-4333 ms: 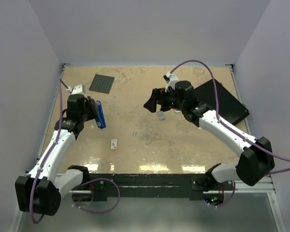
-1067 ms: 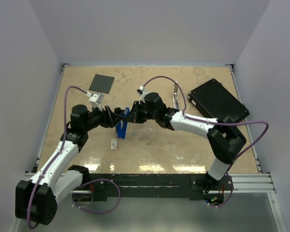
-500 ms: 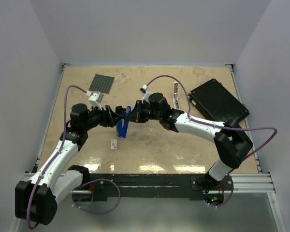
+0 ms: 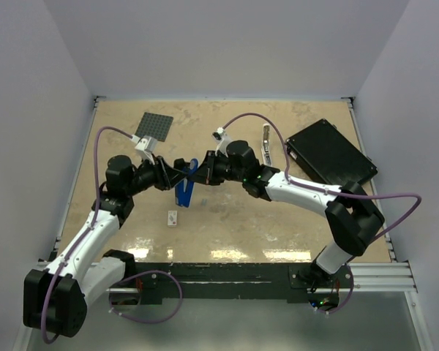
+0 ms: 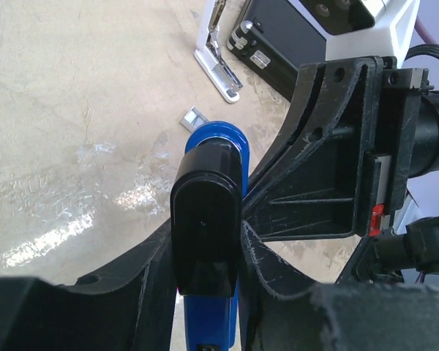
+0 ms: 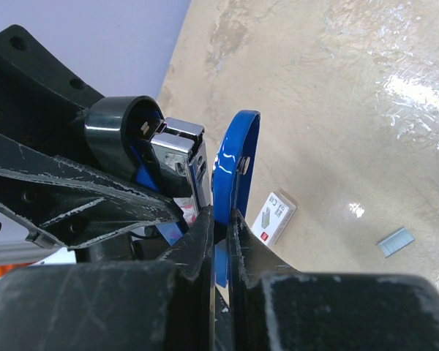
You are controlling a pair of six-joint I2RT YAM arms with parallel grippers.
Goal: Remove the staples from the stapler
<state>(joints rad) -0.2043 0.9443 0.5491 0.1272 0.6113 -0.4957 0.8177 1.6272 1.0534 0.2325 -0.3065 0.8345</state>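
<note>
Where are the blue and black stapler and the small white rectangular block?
blue and black stapler [image 4: 184,192]: top view, blue lower end.
small white rectangular block [image 6: 273,217]: right wrist view, its printed face.

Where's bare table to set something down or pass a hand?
Free: near-centre tabletop between small white rectangular block and white right arm; far strip between grey studded square plate and silver-white bar tool. Crowded: middle, around the blue-and-black stapler.

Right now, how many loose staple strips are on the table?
2 staple strips: one between stapler and white tool; one near white block. Others may be hidden.
</note>
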